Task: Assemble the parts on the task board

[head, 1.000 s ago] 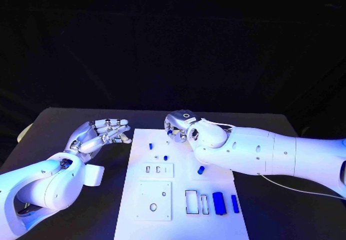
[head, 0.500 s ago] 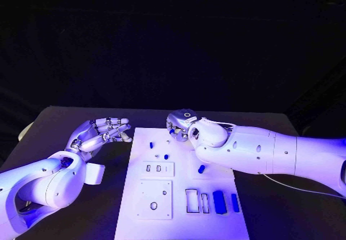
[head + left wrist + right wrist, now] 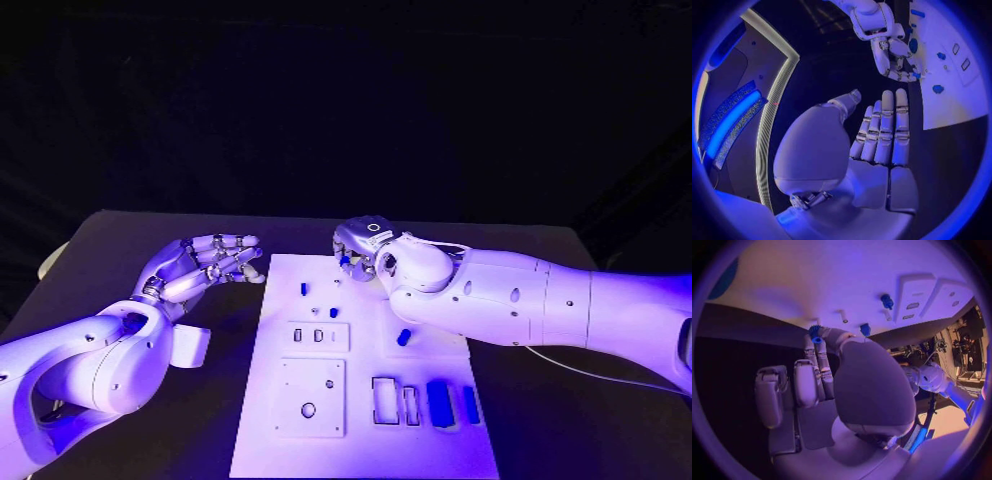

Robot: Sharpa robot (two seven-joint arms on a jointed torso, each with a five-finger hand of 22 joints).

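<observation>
Item: task board (image 3: 361,440), a white plate lying flat in the middle of the black table (image 3: 116,250), long axis running near to far.

Item: right hand (image 3: 364,255), over the far end of the board. In my right wrist view a small blue toothed part (image 3: 815,333), gear-like, sits at the fingertips (image 3: 819,340), pinched there as far as I can read it. The other fingers are curled in beside the palm.

Item: left hand (image 3: 202,266), off the board's far-left corner, above the table. Palm sideways, fingers straight and side by side, nothing in it; I read it as released and idle.

Item: loose blue parts on the board. One small piece (image 3: 304,288) near the far-left edge, another (image 3: 333,313) just nearer, one (image 3: 404,337) right of centre, and two long bars (image 3: 438,404) standing side by side in the near-right area beside a rectangular frame (image 3: 385,398).

Item: raised white blocks with slots and holes, one small (image 3: 316,336) and one larger (image 3: 310,398), left of centre.

Risks, as I judge them:
- The toothed part is held only at the tips. A tilt on the way down could roll it out of the pinch and off the far edge.
- I cannot see its seat from here, as the right hand covers that stretch of board. Pressing down misaligned could jam the part or shift the plate.
- The right forearm hangs above the loose piece right of centre; a low sweep could knock it.
</observation>
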